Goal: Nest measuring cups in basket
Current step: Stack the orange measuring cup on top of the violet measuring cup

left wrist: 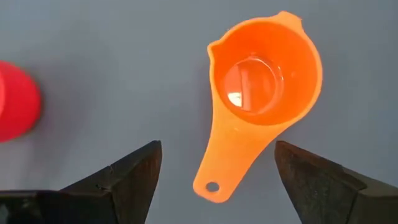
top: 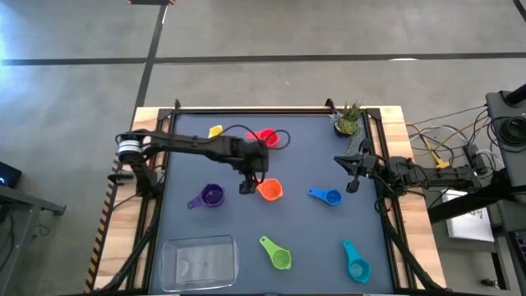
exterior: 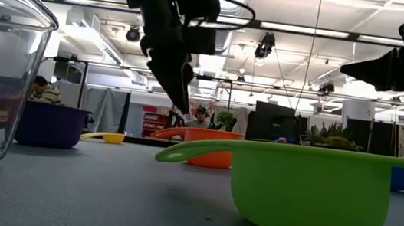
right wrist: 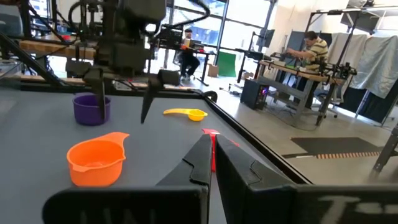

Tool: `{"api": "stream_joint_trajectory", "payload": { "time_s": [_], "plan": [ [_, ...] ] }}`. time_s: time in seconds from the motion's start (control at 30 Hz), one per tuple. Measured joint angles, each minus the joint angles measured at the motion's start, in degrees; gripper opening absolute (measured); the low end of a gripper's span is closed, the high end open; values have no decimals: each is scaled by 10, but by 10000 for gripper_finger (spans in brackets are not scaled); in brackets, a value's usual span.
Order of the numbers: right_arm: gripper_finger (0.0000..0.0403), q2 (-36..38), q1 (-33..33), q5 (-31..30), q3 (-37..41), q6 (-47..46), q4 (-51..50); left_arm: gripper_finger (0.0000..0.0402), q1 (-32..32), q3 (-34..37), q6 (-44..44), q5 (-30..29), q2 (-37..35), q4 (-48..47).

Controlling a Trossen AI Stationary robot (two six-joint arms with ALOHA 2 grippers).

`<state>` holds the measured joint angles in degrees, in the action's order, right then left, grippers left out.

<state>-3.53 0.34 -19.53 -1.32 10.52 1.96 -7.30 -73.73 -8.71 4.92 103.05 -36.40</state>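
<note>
Near the middle of the table (top: 296,238), the left claw (top: 251,185) hangs just above the surface with its two fingers spread wide, holding nothing. Orange cup (top: 269,191) sits upright on the table just beside it; in the left wrist view its handle lies between the two fingers (left wrist: 124,177) without touching either. Red cup (top: 266,136) and yellow cup (top: 215,131) lie near the far edge, behind the left arm. Purple cup (top: 211,196) stands on the left claw's other side from the orange one. Blue cup (top: 329,196) sits right of centre. Green cup (top: 279,256) and teal cup (top: 357,265) are near the front edge, well apart from each other. Basket (top: 199,263) is at the front left corner, clear-walled, with no cup visible in it. Right claw (top: 350,168) hovers at the right side of the table, fingers pressed together, gripping nothing. Small potted plant (top: 348,120) stands at the far right corner. People are seated at desks in the room beyond.
</note>
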Motion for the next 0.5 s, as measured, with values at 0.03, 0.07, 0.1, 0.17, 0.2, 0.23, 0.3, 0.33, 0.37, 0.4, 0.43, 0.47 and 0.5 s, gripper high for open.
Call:
{"api": "stream_joint_trajectory", "payload": {
  "time_s": [0.03,0.07,0.1,0.17,0.2,0.23,0.3,0.33,0.37,0.4,0.43,0.47,0.5],
  "plan": [
    [9,0,0,0,0,0,0,294,0,0,0,3,7,4],
    [9,0,0,0,0,0,0,294,0,0,-1,3,11,7],
    [9,0,0,0,0,0,0,294,1,0,-3,3,15,7],
    [9,0,0,0,0,0,0,294,2,0,-8,3,19,11],
    [9,0,0,0,0,0,0,294,3,0,-9,3,22,11],
    [9,0,0,0,0,0,0,294,4,0,-10,3,24,11],
    [9,0,0,0,0,0,0,294,7,0,-13,3,28,11],
    [9,0,0,0,0,0,0,294,9,0,-16,3,28,11],
    [9,0,0,0,0,0,0,294,12,0,-20,2,28,11],
    [9,0,0,0,0,0,0,293,16,0,-25,1,28,12],
    [9,0,0,0,0,0,0,291,20,0,-29,1,28,14],
    [9,0,0,0,0,0,0,289,23,0,-33,1,28,18],
    [9,0,0,0,0,0,0,287,26,0,-34,0,28,20]
  ]
}}
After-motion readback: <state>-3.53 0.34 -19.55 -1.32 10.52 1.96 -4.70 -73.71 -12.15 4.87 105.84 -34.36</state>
